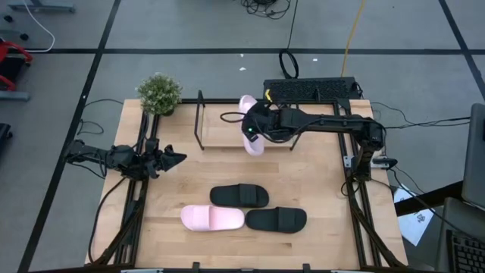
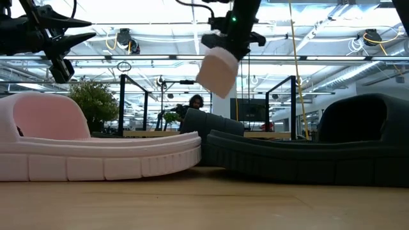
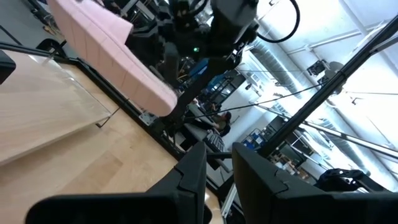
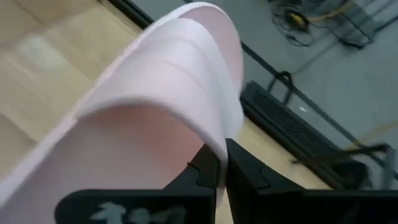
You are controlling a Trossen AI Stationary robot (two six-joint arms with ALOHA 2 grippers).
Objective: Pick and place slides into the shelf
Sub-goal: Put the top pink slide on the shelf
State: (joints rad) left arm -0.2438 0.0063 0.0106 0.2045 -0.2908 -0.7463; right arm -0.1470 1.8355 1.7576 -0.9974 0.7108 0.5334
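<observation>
My right gripper (image 1: 254, 129) is over the shelf (image 1: 216, 135), a rack of black rods with a light board, and is shut on a pale pink slide (image 1: 250, 125). That slide shows tilted in the air in the low view (image 2: 217, 70). Three other slides lie sole down on the table's near half: a black one (image 1: 239, 196), a pink one (image 1: 212, 218) and a second black one (image 1: 276, 220). My left gripper (image 1: 170, 158) waits open at the table's left edge, touching nothing. My right gripper pinches the pink slide's wide strap at its edge (image 4: 214, 134) between the two fingers (image 4: 205, 165). The arm reaches it from the table's right side, above the shelf. The slide is lifted clear, tilted, and hangs below the fingers (image 2: 217, 70).
A small potted plant (image 1: 159, 93) stands at the table's far left corner beside the shelf. A black keyboard-like unit (image 1: 311, 89) lies beyond the far edge. Bare wood lies between the shelf and the three slides. A person (image 2: 197, 102) shows far off in the room.
</observation>
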